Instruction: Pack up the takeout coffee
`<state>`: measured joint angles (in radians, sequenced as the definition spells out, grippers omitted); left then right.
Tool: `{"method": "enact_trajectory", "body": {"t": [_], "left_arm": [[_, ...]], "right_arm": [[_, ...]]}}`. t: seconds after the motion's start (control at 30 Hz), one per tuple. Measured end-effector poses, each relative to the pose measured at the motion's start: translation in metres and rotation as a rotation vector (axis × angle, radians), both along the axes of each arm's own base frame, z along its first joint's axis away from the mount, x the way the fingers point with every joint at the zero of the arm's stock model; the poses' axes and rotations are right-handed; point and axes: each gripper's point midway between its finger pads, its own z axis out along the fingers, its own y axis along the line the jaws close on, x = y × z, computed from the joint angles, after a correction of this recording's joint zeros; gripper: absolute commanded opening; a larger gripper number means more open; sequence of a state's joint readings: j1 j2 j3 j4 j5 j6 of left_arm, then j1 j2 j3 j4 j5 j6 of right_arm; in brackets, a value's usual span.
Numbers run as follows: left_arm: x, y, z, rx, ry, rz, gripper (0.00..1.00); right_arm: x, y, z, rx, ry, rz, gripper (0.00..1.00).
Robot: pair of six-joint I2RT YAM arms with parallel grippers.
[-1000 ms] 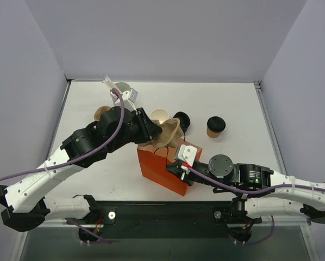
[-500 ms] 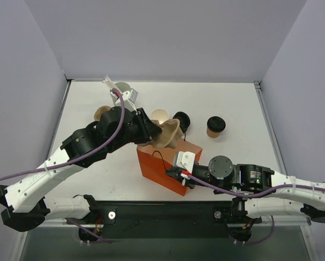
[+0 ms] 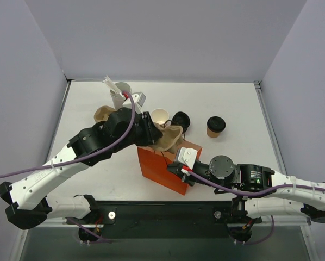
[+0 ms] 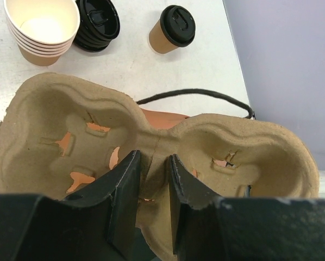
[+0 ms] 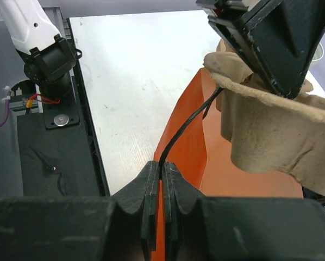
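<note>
The takeout coffee (image 3: 216,126), a tan cup with a black lid, stands upright on the table right of centre; it also shows in the left wrist view (image 4: 173,28). My left gripper (image 3: 154,136) (image 4: 151,163) is shut on the middle ridge of a tan pulp cup carrier (image 3: 172,139) (image 4: 249,144) and holds it over the open orange paper bag (image 3: 161,173) (image 5: 187,147). My right gripper (image 3: 180,166) (image 5: 161,166) is shut on the bag's black cord handle (image 5: 187,126) at the near rim. The carrier's cup wells are empty.
A stack of lidless tan cups (image 3: 160,116) (image 4: 42,28) and a pile of loose black lids (image 3: 180,120) (image 4: 97,23) sit behind the bag. A second pulp carrier (image 3: 101,114) and a cup with white items (image 3: 119,89) stand at back left.
My left arm has lowered slightly, keeping the carrier over the bag. My right gripper dipped toward the near edge, then came back, still holding the handle.
</note>
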<state>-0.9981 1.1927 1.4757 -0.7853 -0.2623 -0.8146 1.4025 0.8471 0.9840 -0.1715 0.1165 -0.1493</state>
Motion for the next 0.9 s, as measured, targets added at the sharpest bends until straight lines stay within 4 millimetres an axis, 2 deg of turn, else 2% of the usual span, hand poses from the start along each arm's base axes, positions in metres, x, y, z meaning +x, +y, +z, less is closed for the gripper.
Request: {"method": "enact_trajectory", "body": {"t": [0.13, 0.9], "left_arm": [[-0.002, -0.004, -0.005, 0.0, 0.005, -0.023, 0.27], [-0.018, -0.027, 0.002, -0.102, 0.058, -0.042, 0.27]], "right_arm": [[0.0, 0.0, 0.0, 0.002, 0.002, -0.001, 0.05], [-0.002, 0.006, -0.004, -0.005, 0.014, 0.003, 0.05]]}}
